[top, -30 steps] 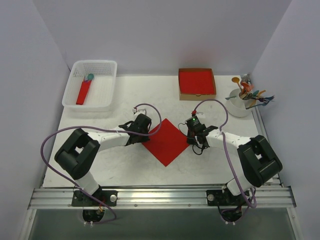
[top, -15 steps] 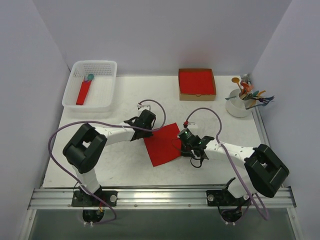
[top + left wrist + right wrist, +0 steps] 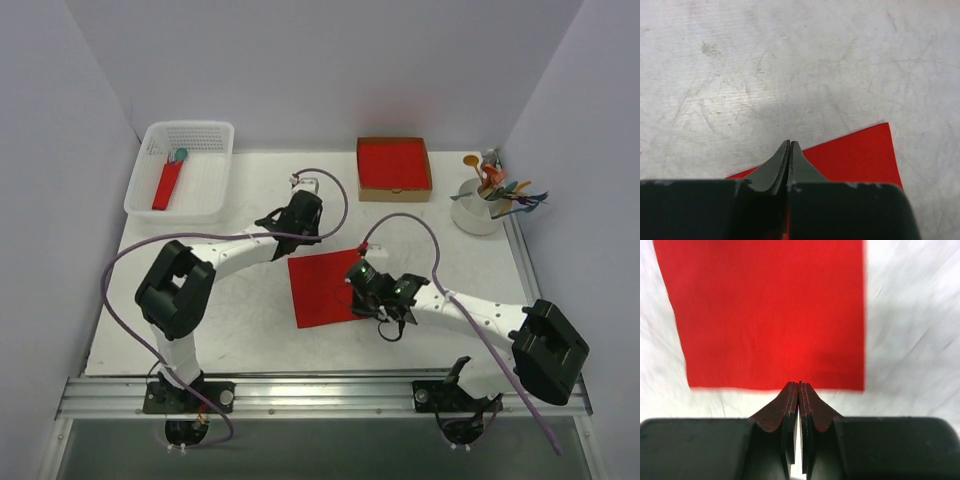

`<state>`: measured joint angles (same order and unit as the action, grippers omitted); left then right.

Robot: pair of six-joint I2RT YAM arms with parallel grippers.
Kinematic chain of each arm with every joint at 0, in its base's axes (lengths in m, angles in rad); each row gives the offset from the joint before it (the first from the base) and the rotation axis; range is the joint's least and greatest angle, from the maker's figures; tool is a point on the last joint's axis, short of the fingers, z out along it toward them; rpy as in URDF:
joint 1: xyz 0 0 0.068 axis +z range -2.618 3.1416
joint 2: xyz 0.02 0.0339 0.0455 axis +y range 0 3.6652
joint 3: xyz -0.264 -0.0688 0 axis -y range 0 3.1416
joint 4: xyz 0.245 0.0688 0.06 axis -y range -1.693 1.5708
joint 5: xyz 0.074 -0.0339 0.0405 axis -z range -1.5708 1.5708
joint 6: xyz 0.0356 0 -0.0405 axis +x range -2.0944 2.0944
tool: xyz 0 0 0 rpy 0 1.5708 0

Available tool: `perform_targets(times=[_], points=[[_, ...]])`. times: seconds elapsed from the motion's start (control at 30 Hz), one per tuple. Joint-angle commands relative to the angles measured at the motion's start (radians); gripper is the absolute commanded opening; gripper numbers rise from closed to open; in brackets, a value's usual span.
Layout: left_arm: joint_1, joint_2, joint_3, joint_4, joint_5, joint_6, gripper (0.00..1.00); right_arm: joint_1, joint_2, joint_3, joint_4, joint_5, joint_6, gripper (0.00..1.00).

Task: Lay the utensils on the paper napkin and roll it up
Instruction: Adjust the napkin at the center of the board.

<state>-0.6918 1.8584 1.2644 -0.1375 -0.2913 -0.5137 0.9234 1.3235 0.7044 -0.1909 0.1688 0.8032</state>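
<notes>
Napkin (image 3: 322, 290): lying open and flat near the middle of the table (image 3: 240, 320), sides close to square with the table's edges, no crease I can see
Utensils: none on the napkin yet (I can't pick out the grey pieces for sure anywhere; the cup (image 3: 478, 215) out at 2 o'clock from the napkin shows only a colourful bunch)
Left gripper (image 3: 790, 143): clenched, tips pressed together with nothing visibly between them, sitting over the napkin's far edge toward 11 o'clock; whether it touches the paper I cannot tell
Right gripper (image 3: 799, 384): closed as well, just a hairline slit between the fingers and nothing held, tips right at the napkin's 3 o'clock edge; on the paper or just off it, I can't say
Step in hand: my read is squaring the sheet up, with the two closed tips used as pushers, before any cutlery goes on
How to do it well: let one tip pin lightly while the other nudges, never both shoving toward each other, since paper this thin will likely buckle rather than slide
Pressure: just enough to drag the sheet, because a hard press risks tearing it or scrunching a corner
Placement: leave it central, where both arms can reach every edge for the roll
Exit: lift both tips straight up off the paper so it doesn't trail along
Risk: a corner flipping over at 11 o'clock, which would spoil a tidy roll
</notes>
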Motion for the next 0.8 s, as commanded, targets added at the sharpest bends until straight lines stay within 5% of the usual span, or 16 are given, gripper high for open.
perform_targets(times=[0.0, 0.37, 0.77], points=[[0.006, -0.158, -0.008, -0.082, -0.005, 0.008, 0.03, -0.122, -0.026, 0.079, -0.021, -0.004, -0.114, 0.06], [-0.192, -0.419, -0.388, -0.148, -0.017, -0.281, 0.02, -0.313, 0.279, 0.285, 0.077, -0.084, -0.306, 0.04], [-0.324, -0.439, -0.513, -0.097, -0.04, -0.422, 0.02, -0.391, 0.453, 0.412, 0.117, -0.137, -0.377, 0.01]])
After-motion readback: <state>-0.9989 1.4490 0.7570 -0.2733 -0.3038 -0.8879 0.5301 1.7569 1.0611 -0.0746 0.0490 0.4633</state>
